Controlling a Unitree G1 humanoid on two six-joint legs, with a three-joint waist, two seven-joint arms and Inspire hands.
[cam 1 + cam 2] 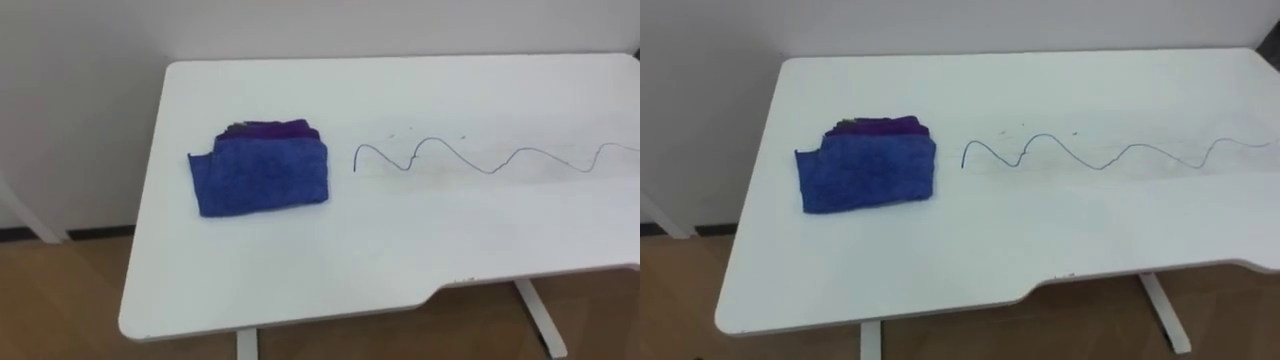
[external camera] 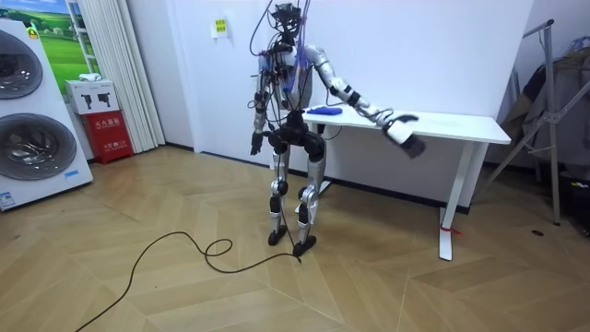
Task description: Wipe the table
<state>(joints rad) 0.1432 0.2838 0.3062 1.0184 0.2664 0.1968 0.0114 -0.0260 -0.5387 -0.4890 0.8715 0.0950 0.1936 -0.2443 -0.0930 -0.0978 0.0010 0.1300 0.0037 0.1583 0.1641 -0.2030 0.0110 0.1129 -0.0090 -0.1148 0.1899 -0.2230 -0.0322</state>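
Note:
A folded blue cloth (image 1: 260, 170) with a purple layer showing at its far edge lies on the left part of the white table (image 1: 400, 260). To its right, a thin dark wavy line (image 1: 480, 158) is drawn across the tabletop toward the right edge. In the room view I stand at the table's (image 2: 461, 124) left end, facing the wall, with the cloth (image 2: 323, 111) just ahead. My right arm reaches out to the room view's right, and its hand (image 2: 406, 138) hangs in front of the table's near edge. My left hand (image 2: 255, 143) hangs at my side.
The table stands against a white wall on white legs (image 2: 449, 212), over a wooden floor. Two washing machines (image 2: 32, 120) and a red box (image 2: 109, 129) stand at the room view's left. A metal rack (image 2: 553, 101) stands at the right.

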